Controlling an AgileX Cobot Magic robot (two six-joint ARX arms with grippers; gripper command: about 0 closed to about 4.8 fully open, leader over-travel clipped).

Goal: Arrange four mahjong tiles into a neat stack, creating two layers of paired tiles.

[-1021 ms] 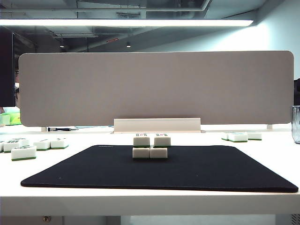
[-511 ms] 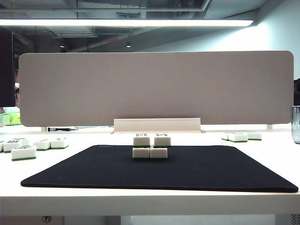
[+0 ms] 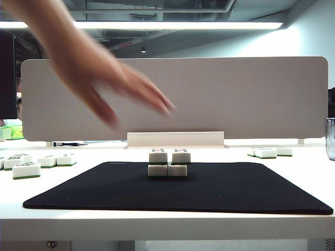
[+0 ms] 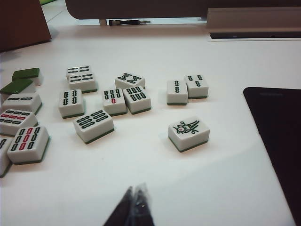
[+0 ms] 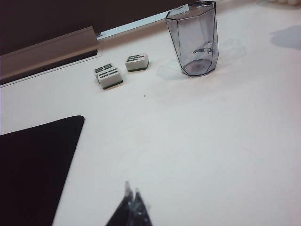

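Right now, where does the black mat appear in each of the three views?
Exterior view: the black mat lies at table centre, under the stack.
Left wrist view: the mat's corner is beyond the shut left gripper.
Right wrist view: its corner is beside the shut right gripper.
Shared landmark: the mat itself.

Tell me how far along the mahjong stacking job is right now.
It looks finished: the stack stands two wide and two high on the black mat. Nothing is in hand; the left hand and right hand are shut over bare table. A person's hand reaches in above.
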